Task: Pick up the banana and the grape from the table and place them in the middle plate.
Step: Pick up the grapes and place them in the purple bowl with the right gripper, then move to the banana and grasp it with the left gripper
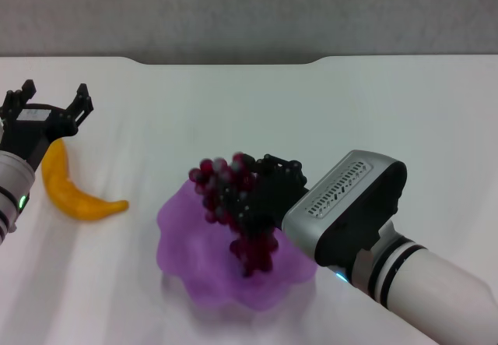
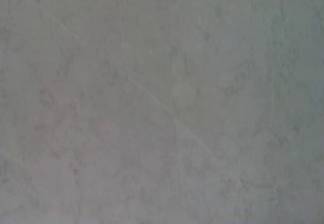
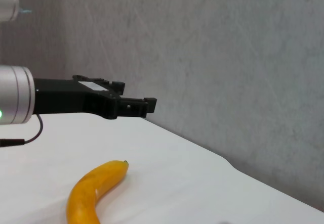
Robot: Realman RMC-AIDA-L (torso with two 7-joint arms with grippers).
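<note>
Head view: my right tool point(image 1: 247, 198) is clamped on the grape point(image 1: 233, 209) — the bunch hangs from it directly over the middle plate point(image 1: 187, 244), lower berries near or at the plate's surface; I cannot tell if they touch. The plate sits on the white table point(image 1: 327, 111), near its front centre. My left tool point(image 1: 50, 105) is at the far left, fingers spread wide, holding nothing, its tips above the upper end of the banana point(image 1: 71, 188). The banana lies flat on the table, left of the plate and apart from it.

Left wrist view: only a blank grey mottled surface — no tool, no object.

Right wrist view: the banana point(image 3: 93, 189) lies on the table point(image 3: 192, 183); my left tool point(image 3: 132, 106) is raised above its tip, not touching.
</note>
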